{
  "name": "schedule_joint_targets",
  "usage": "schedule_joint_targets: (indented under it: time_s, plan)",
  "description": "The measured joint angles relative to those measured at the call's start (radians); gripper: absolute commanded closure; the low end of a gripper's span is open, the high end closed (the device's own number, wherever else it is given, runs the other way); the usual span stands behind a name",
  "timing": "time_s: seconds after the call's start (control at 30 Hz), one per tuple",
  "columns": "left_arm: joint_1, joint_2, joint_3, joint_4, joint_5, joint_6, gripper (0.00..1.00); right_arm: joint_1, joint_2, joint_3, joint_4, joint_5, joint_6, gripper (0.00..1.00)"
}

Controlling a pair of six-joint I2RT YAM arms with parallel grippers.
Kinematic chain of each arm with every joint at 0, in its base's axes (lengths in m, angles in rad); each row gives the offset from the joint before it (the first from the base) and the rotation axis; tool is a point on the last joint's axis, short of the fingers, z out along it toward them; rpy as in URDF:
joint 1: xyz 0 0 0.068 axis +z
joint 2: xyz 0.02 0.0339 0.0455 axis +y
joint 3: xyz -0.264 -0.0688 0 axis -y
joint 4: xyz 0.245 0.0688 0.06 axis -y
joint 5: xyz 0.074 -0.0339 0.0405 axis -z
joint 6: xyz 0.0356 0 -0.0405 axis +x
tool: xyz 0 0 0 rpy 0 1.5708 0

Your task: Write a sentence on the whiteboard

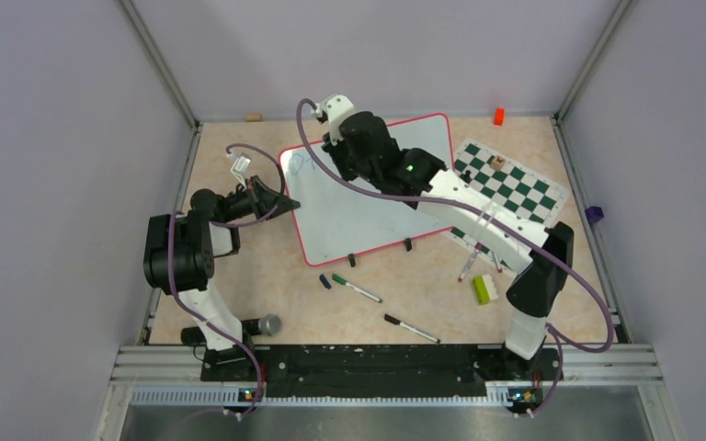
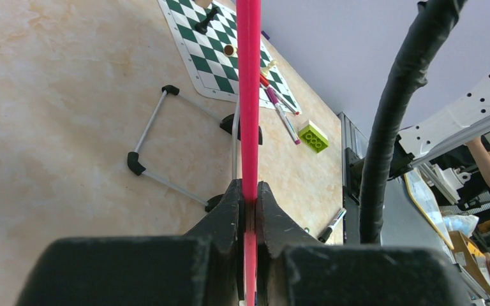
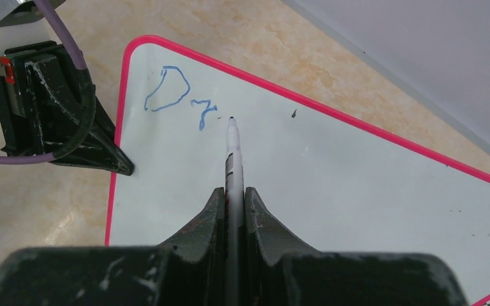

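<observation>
Top external, far left: left gripper [image 1: 285, 205] at the left edge of the whiteboard [image 1: 358, 220]. Same grip close up in left wrist view: left gripper [image 2: 249, 191] jaws pinched almost fully shut on the whiteboard [image 2: 249, 95], thin red edge seen end-on, straight up between the fingers. Board propped up at a steep tilt left of centre on the tan table [image 1: 239, 266], turned at an angle, two black feet [image 1: 408, 244] at its near edge. In the board's upper-left corner, start of the sentence [image 3: 177, 97]: blue "D" plus a small squiggle. Just right of that, tip of marker [image 3: 232, 150] at the board surface, touching or a hair off, cannot tell. Right gripper [image 3: 233, 194] jaws narrow, clamped on the marker barrel; right arm stretched diagonally over the board. Below the board: blue cap [image 1: 325, 283], green-capped marker [image 1: 357, 288], black marker [image 1: 412, 329]. Further right: chess mat [image 1: 515, 188], partly under the arm, lime brick [image 1: 483, 289] near it.
</observation>
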Motion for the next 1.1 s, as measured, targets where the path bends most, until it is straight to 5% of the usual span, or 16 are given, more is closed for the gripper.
schedule_joint_targets:
  time_s: [1.1]
  plan:
    - [0.0, 0.0, 0.0, 0.0, 0.0, 0.0, 1.0, -0.007, 0.097, 0.022, -0.011, 0.004, 0.0, 1.0]
